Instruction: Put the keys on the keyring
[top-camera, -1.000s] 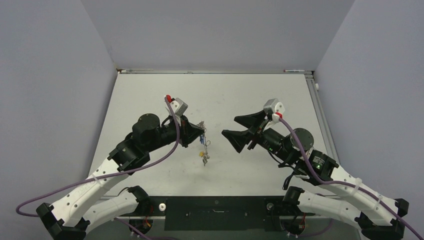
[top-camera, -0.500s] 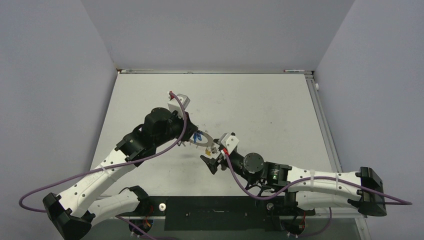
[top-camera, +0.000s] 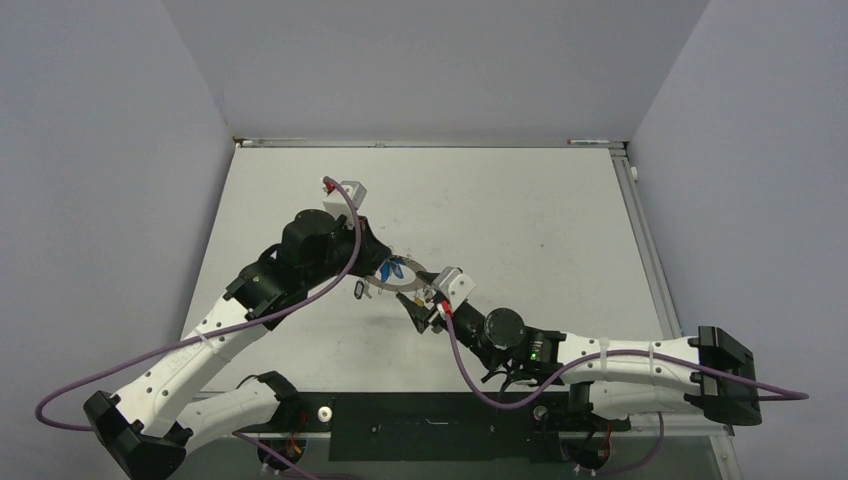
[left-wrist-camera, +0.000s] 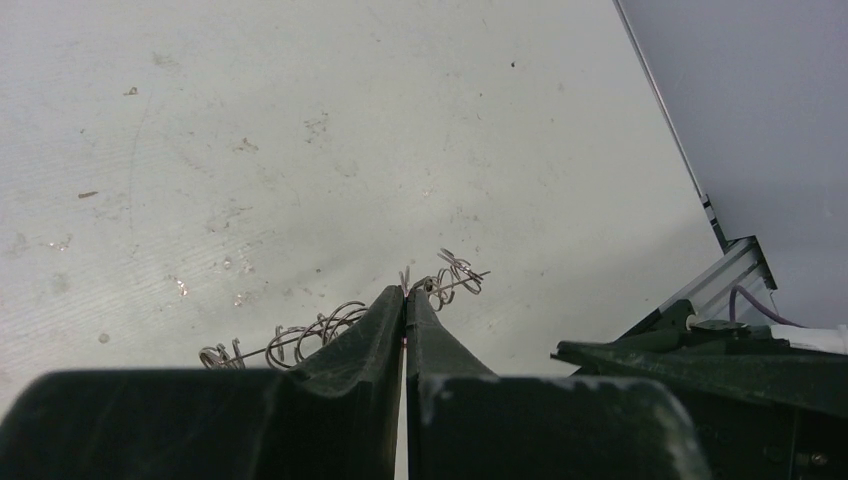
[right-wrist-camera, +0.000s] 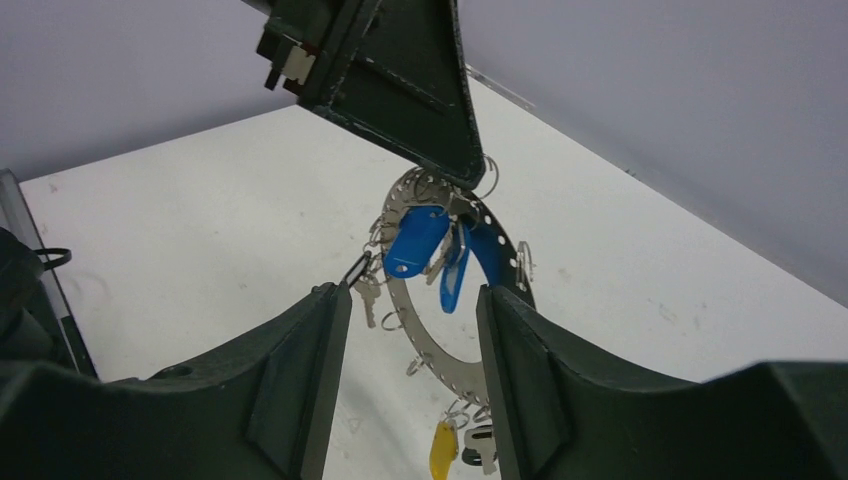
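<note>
Over the middle of the counter (top-camera: 520, 220), the ring (right-wrist-camera: 412, 192) hangs off the surface, pinched at its top edge by the left fingers (left-wrist-camera: 380, 330), which are clamped tight on it. Blue keys (right-wrist-camera: 415, 243) dangle inside the hoop just under the pinch. A small silver key (right-wrist-camera: 368, 295) hangs off the left arc and a yellow key (right-wrist-camera: 443, 450) sits at the bottom. Can't tell whether every key is properly threaded.

Right fingers (right-wrist-camera: 300, 370) are apart, one on each side of the ring's lower half. They don't seem to touch anything.

Risks as I see them:
- The left hold is a thin edge pinch. Any sideways nudge from the right side could pivot the ring or pop it out, and the lot drops.
- If I close the right fingers here I may trap a dangling key instead of the band. That would twist the hoop against the left grip.
- The two sets of fingers are close together, so a small overshoot upward means contact.
- Keys hang free, so fast moves will set them swinging.
</note>
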